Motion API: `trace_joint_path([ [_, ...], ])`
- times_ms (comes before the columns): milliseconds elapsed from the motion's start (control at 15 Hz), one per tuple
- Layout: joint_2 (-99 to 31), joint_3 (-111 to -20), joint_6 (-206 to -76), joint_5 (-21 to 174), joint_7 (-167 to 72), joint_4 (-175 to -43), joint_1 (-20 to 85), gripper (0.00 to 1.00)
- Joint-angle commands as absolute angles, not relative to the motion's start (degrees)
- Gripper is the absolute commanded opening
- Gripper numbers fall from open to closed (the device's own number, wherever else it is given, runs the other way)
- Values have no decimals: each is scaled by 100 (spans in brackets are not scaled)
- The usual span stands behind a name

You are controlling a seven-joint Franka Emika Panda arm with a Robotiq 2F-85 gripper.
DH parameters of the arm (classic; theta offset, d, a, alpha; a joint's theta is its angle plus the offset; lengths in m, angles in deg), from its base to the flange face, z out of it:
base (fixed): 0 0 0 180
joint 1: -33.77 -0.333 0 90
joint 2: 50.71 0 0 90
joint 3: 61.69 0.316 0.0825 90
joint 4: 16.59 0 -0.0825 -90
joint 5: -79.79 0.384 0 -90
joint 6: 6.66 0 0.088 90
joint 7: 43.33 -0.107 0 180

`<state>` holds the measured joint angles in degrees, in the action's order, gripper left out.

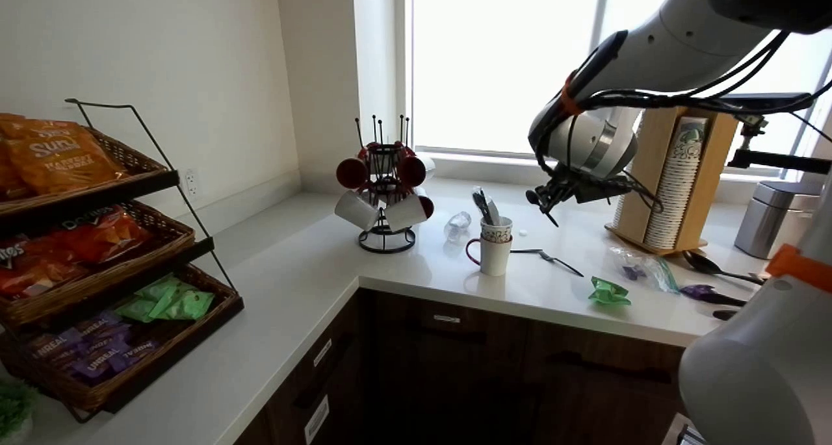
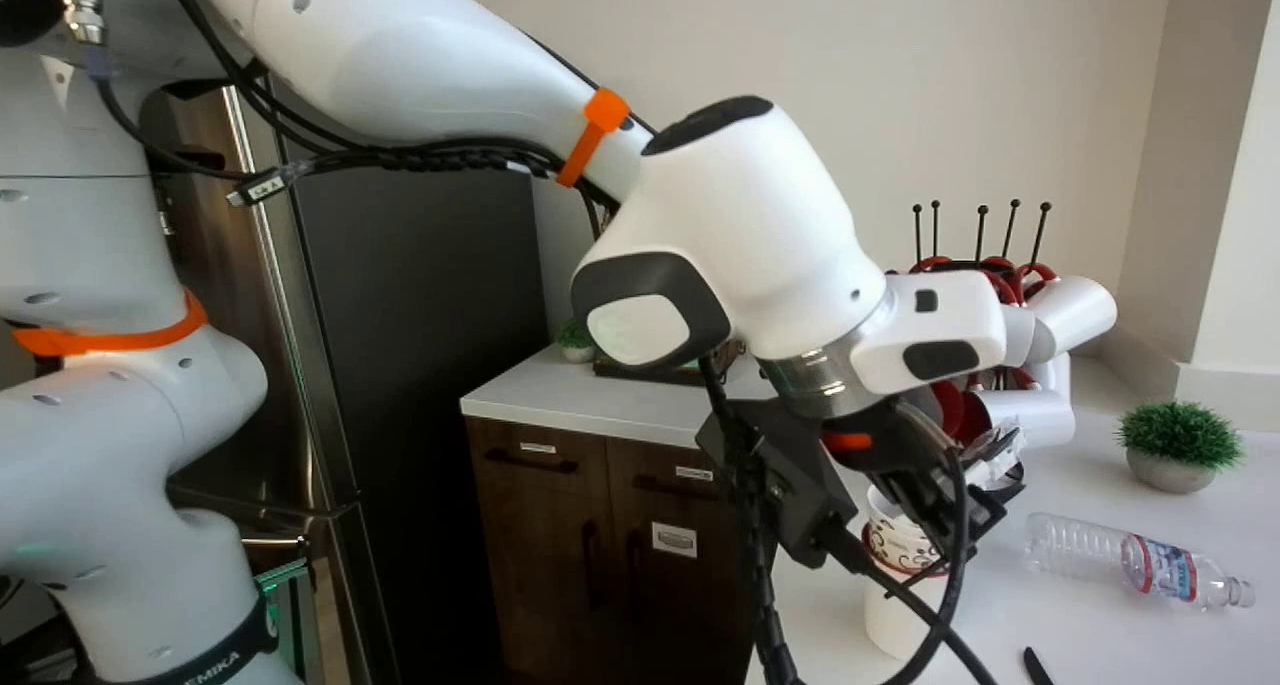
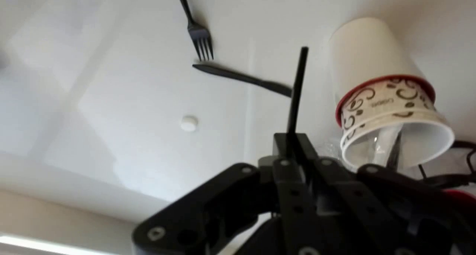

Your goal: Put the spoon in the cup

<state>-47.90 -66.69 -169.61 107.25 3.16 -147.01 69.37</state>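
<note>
The cup, a white mug (image 1: 495,260) with a red rim and side handle, stands upright on the counter. It also shows in the wrist view (image 3: 366,54) and in an exterior view (image 2: 898,620). A patterned paper cup (image 1: 497,230) sits inside it and holds plastic-wrapped utensils (image 1: 486,208). My gripper (image 1: 545,203) is above the counter, higher than the cup and beside it. In the wrist view the gripper (image 3: 292,141) is shut on a slim black stick, taken as the spoon (image 3: 298,87). Its thin end juts past the fingertips; its bowl cannot be made out.
A black fork (image 3: 199,37) and a knife (image 3: 241,76) lie beside the cup. A mug rack (image 1: 387,201), a plastic bottle (image 2: 1180,570) and a wooden cup dispenser (image 1: 705,185) stand or lie around. A green wrapper (image 1: 609,292) lies near the counter's front edge.
</note>
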Motion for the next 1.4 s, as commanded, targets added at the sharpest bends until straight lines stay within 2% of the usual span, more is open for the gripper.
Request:
trace_joint_path([
  [0, -5296, -6465, -17033, 12177, 1269, -14836, 6913, 2],
  [533, -5579, -6689, -16881, 15651, 2951, -14479, 6191, 2],
  [600, -5514, -6526, -16958, 14906, 2510, -14419, 6273, 7],
  [800, -5510, -6626, -16948, 15307, 2663, -14422, 6268, 7],
  [867, -5510, -6631, -16948, 15325, 2663, -14422, 6268, 2],
  [1333, -5042, -6404, -18245, 16798, 4086, -14155, 6040, 2],
])
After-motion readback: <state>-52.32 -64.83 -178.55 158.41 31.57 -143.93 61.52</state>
